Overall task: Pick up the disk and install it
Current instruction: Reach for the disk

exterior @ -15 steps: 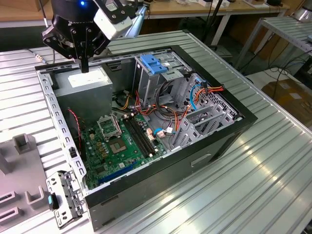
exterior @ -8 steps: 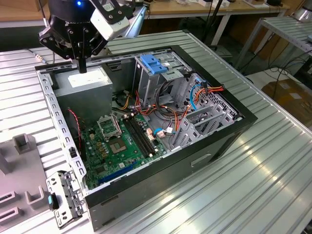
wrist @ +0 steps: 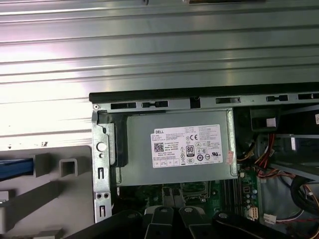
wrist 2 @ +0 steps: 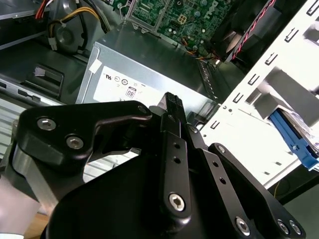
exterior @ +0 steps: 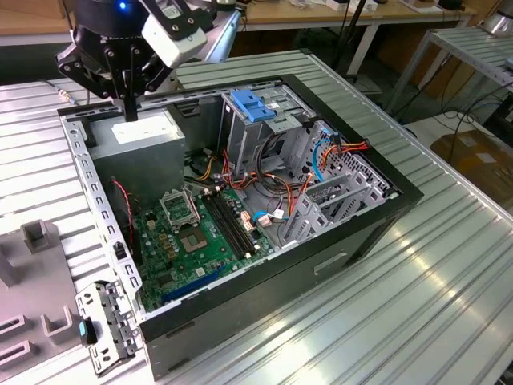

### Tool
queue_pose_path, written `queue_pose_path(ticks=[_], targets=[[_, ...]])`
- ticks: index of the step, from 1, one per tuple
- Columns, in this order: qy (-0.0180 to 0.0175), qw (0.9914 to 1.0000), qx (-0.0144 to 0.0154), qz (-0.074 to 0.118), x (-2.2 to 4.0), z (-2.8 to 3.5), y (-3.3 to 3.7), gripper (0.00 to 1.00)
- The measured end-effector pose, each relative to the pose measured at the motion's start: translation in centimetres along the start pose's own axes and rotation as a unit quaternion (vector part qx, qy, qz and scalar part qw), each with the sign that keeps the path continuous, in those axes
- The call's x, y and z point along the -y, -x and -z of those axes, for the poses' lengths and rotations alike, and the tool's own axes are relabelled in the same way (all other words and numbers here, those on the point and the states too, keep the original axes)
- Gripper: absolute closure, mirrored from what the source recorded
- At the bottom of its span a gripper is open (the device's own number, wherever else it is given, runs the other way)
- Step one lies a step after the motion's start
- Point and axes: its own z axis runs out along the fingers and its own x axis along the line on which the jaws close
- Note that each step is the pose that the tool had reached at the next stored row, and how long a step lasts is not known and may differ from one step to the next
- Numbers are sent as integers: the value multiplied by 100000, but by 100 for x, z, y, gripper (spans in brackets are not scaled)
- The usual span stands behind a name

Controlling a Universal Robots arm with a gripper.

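Our claw (exterior: 129, 112) hangs clenched on nothing, just above the power box (exterior: 132, 135) in a corner of the case (exterior: 264, 297). The disk (wrist: 14, 168) is not in hand. In the first wrist view we judge its blue rail to lie in the grey holder (exterior: 32, 273) on the table (exterior: 417, 305), outside the case, about seven o'clock from the claw in the exterior view. Dropping here would strike the box, and a low swing could clip the case's pale frame (exterior: 86, 172), which stands between. At three o'clock sits the blue-topped cage (exterior: 256, 104), with loose cables (exterior: 272, 188) crowding it.
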Motion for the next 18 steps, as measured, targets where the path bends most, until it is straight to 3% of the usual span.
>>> queue_pose_path(ticks=[11, 18], targets=[[-1, 100000, -1, -4, 6, 2, -74, 89], [-3, 100000, -3, 4, 13, 5, -171, 89]])
